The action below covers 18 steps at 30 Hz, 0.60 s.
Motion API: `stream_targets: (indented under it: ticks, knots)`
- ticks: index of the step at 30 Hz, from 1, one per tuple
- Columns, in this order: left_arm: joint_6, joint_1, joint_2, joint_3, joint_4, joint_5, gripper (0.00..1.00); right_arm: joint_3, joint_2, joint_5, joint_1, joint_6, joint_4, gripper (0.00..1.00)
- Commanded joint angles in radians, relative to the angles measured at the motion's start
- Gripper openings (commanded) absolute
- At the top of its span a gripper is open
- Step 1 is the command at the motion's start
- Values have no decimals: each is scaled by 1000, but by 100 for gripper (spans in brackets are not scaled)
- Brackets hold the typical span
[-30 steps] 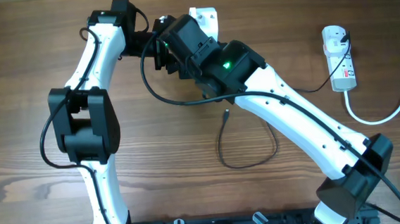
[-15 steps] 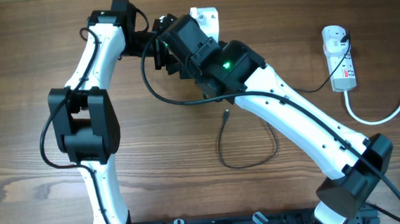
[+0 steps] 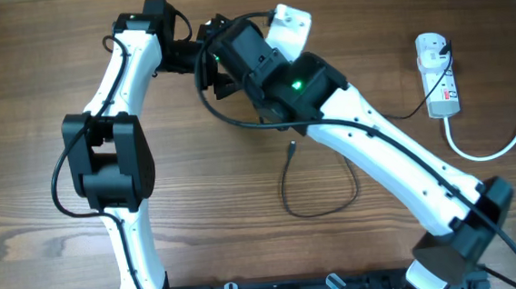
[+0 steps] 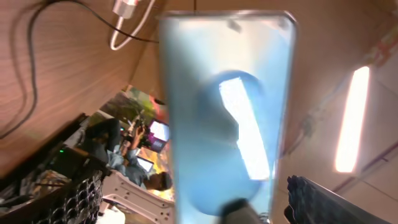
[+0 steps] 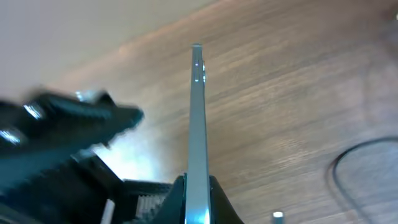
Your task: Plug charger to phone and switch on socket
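My right gripper (image 5: 198, 186) is shut on the phone (image 5: 197, 112), which shows edge-on in the right wrist view and is held above the table. From overhead the phone (image 3: 289, 22) is tilted at the far centre. Its teal screen (image 4: 227, 106), with a round shape and white strip, fills the left wrist view. My left gripper (image 3: 199, 50) is open just left of the phone, not gripping it. The charger's black cable (image 3: 322, 208) loops on the table, its plug tip (image 3: 292, 146) lying free. The socket (image 3: 439, 75) lies at the far right.
A thicker white cord (image 3: 499, 146) runs from the socket toward the right edge and the far corner. The two arms cross closely at the far centre of the wooden table (image 3: 24, 179). The arm bases stand at the front edge.
The phone has shifted right and tilted, and now sits higher in my right gripper. The right wrist has turned with it. The left arm and the charger cable have stayed put.
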Motion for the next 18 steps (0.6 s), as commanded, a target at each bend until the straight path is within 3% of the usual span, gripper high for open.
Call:
stream_targets:
  ticks: [1,10,11,14,18]
  knots:
    - [4,6,-34,-2,3,-49,100,23,-108,71,4,301,5,5]
    - [-184,5,-34,-2,-13,75,97,17,-132,-72,4,765,-66,4]
    - [-201,5,-34,-2,-13,75,96,17,-132,-76,4,789,-75,4]
    - [-237,5,-34,-2,-13,76,83,16,-129,-91,4,825,-72,4]
    - [-256,4,-34,-2,-27,76,82,14,-107,-128,4,855,-63,4]
